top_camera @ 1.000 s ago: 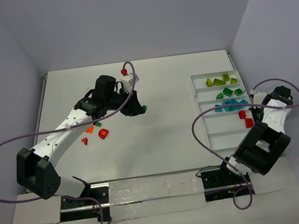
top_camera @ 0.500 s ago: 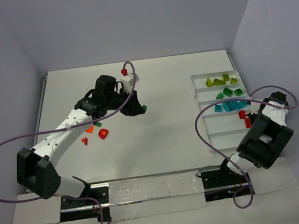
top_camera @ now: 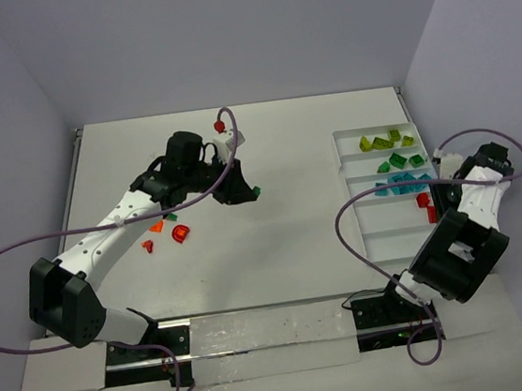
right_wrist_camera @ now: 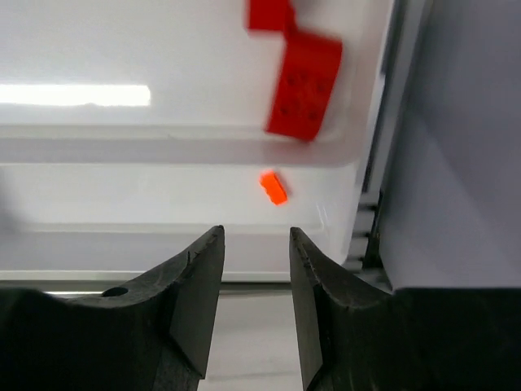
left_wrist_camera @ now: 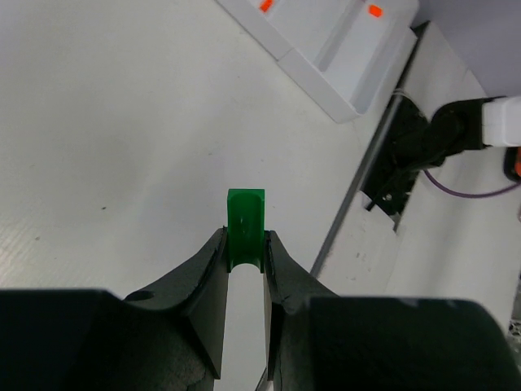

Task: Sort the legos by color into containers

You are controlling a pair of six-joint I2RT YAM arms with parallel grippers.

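A small green plastic brick [left_wrist_camera: 245, 213], being clamped at the tips of the left gripper [left_wrist_camera: 244, 240], could be jolted loose. The right gripper [right_wrist_camera: 254, 238] is opening, seemingly empty.

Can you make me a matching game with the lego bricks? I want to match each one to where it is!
Things:
1. green brick in the left wrist view
2. lime green bricks
3. teal bricks
4. red brick beside the left arm

Places:
A. farthest compartment of the tray
B. loose on the table
C. pinched in the left gripper
D. third tray compartment from the far end

Pairs: 1-C, 2-A, 3-D, 4-B
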